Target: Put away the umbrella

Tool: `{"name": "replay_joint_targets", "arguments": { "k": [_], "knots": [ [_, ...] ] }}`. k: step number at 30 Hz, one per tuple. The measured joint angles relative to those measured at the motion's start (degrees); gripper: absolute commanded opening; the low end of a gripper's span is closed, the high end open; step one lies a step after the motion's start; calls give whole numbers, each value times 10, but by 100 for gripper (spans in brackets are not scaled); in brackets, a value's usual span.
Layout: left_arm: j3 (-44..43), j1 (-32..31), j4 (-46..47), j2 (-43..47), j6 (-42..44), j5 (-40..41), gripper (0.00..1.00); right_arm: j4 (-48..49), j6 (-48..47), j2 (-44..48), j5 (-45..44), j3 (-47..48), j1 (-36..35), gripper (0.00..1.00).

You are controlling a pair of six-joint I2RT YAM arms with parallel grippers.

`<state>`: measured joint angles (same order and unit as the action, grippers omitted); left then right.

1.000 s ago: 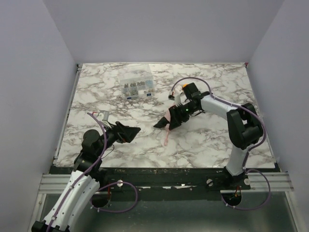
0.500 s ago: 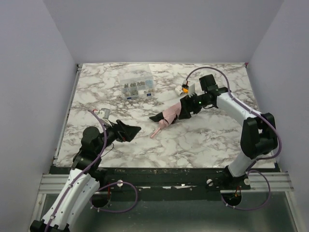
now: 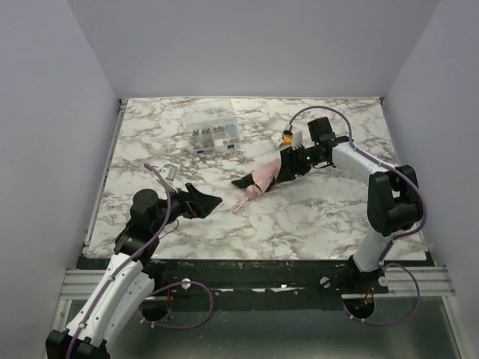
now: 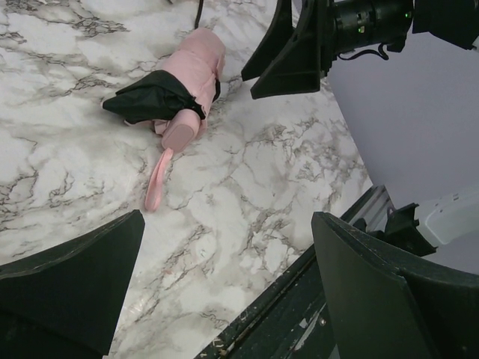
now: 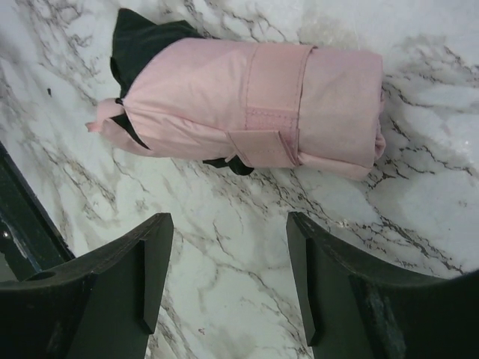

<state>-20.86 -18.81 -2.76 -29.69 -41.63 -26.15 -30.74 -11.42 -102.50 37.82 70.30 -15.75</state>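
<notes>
The umbrella (image 3: 263, 177) lies as a short pale pink roll mid-table, a pink strap wrapped round it (image 5: 254, 105). Black fabric bunches at one end, where its small pink handle (image 4: 178, 133) and a loose pink loop (image 4: 155, 183) point toward the front edge. My right gripper (image 3: 284, 170) hovers just beside the roll's far-right end. Its jaws (image 5: 228, 224) are open over bare marble, the roll just beyond the fingertips and untouched. My left gripper (image 3: 213, 200) stands wide open (image 4: 228, 221) at the left, well short of the umbrella, with nothing in it.
A clear compartment box (image 3: 212, 134) of small parts sits at the back left. A small orange-and-white gadget (image 3: 287, 138) with a cable lies behind the right gripper. The table's dark front edge (image 4: 299, 277) runs below the left gripper. Walls close in on three sides.
The right gripper has drawn back to the right off the umbrella, which now lies free and slightly farther back. The left arm has shifted a little.
</notes>
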Motion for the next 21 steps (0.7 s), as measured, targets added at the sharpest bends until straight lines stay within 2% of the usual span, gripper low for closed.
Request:
{"name": "replay_joint_targets", "arguments": {
  "k": [3,4,7,9,15,18,21],
  "knots": [
    [0,0,17,-14,-9,-9,99,9,8,7,9,9,0,68],
    [-1,1,26,-23,-14,-14,99,9,6,7,9,16,0,70],
    [-33,11,23,-80,-24,-33,98,12,-5,38,-17,17,0,89],
    [-85,26,-12,-104,-14,-41,99,19,-8,105,-37,4,6,99],
    [-302,78,-110,-113,76,-39,98,97,39,351,-27,-1,115,100],
    [-360,84,-153,-109,130,-27,98,136,90,426,-24,-9,128,99],
    [-380,84,-198,-106,170,-13,99,157,139,479,-22,-45,128,100]
  ]
}}
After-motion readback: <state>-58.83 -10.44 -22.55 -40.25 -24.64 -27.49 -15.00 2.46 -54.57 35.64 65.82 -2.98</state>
